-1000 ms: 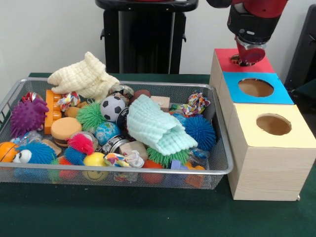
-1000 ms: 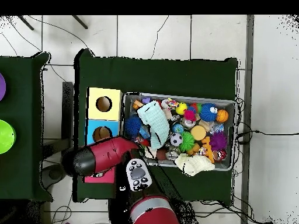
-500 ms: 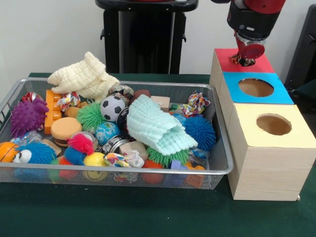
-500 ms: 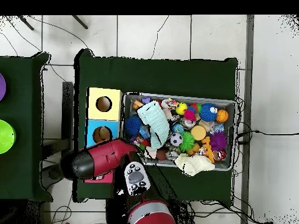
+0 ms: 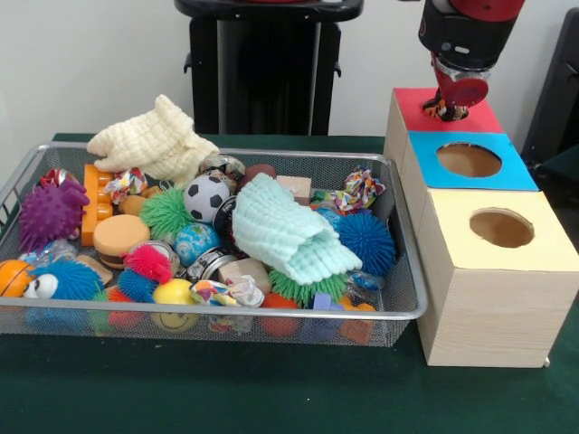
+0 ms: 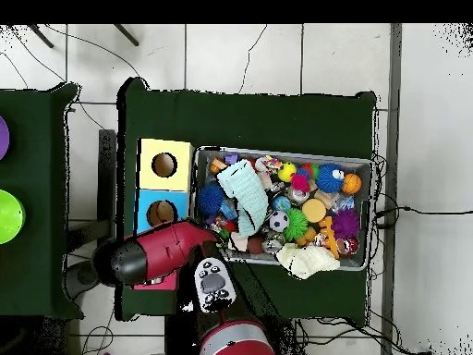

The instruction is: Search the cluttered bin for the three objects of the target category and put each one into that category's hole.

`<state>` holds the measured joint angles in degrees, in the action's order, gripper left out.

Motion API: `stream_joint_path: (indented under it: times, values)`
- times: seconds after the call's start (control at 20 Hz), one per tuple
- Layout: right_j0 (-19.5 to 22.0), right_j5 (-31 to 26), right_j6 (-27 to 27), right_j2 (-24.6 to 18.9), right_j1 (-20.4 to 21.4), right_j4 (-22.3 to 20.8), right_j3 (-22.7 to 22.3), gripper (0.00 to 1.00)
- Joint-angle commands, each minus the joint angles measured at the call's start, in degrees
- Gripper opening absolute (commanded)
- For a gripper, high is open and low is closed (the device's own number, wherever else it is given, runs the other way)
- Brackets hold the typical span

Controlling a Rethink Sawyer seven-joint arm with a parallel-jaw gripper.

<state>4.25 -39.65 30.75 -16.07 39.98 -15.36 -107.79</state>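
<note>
One knotted rag toy (image 5: 444,110) shows at the claw (image 5: 450,108) in your front view: the claw hangs right over the red hole (image 5: 436,110), apparently clamped on that multicolour bundle, though the view is too tight there for me to be sure. I'd call this a drop not yet finished. Look-alikes sit in the wire bin (image 5: 398,307): one knot at the right rear (image 5: 359,191), one by the orange block (image 5: 126,184), one at the front (image 5: 226,292). So you likely have more fetches left. The blue hole (image 5: 469,160) and yellow hole (image 5: 501,228) look empty from here.

Overhead view: the red arm (image 6: 157,254) covers most of the red box and the claw entirely, so it gives you nothing on the grip. It does show the whole bin (image 6: 365,163) layout on the green table (image 6: 259,120).
</note>
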Motion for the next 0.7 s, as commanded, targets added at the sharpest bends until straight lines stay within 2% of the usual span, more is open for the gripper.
stream_joint_path:
  times: [0.05, 0.45, 0.7]
  values:
    - [0.3, -7.2, 9.3, 2.0, 0.2, -1.8, -1.6, 1.0]
    - [-1.0, -8.2, 10.2, 2.1, 1.1, -1.0, 0.3, 1.0]
    - [0.8, -12.5, 7.8, 0.3, 5.1, 1.7, 0.5, 1.0]
